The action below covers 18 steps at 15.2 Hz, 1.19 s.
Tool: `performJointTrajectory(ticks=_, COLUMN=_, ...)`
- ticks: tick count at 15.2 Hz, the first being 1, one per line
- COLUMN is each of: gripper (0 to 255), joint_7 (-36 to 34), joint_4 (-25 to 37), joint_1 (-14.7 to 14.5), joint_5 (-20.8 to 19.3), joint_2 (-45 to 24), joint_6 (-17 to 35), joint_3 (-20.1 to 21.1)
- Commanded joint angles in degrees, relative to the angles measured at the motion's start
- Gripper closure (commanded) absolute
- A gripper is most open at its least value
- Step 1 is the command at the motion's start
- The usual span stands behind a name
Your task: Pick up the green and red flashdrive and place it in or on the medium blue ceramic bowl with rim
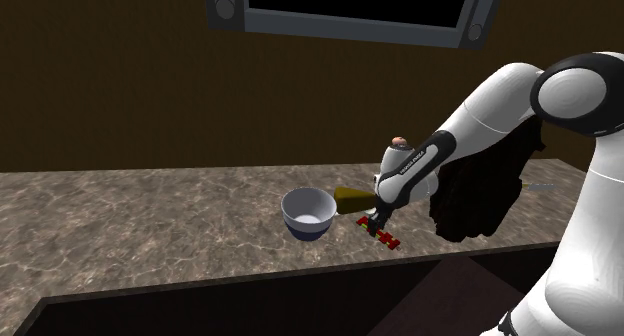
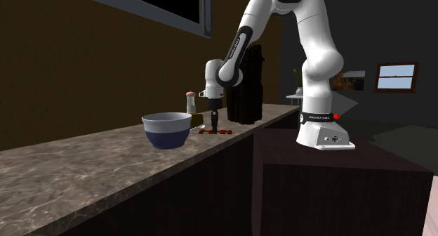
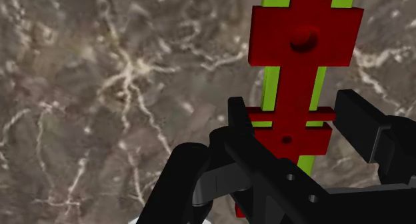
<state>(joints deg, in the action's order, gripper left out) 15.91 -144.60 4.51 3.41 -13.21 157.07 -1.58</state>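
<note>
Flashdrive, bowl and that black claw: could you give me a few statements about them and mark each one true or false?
1. The flashdrive lies inside the bowl. False: it lies flat on the marbled counter, beside the bowl.
2. The gripper is right over the flashdrive, its fingers apart, one on either side. True.
3. The bowl is tipped over. False: it stands upright.
4. The bowl is empty. True.

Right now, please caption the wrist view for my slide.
Open end effector straddles red-and-green flash drive on marbled countertop.
</note>
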Motion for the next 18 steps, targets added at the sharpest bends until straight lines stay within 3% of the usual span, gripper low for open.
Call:
performJointTrajectory(ticks=1, gripper=255, joint_7=0.06, joint_4=0.01, joint_1=-0.12, joint_5=0.00, joint_2=-0.28, joint_6=-0.03, joint_3=0.20)
performJointTrajectory(ticks=7, gripper=255, joint_7=0.01, joint_4=-0.15, joint_1=-0.17, joint_5=0.01, joint_2=-0.18, joint_6=0.04, joint_3=0.21)
performJointTrajectory(ticks=18, gripper=255, joint_7=-1.01, joint_4=-0.41, joint_1=-0.41, joint_5=-1.22, joint_2=8.89, joint_6=-8.76, joint_3=-0.27)
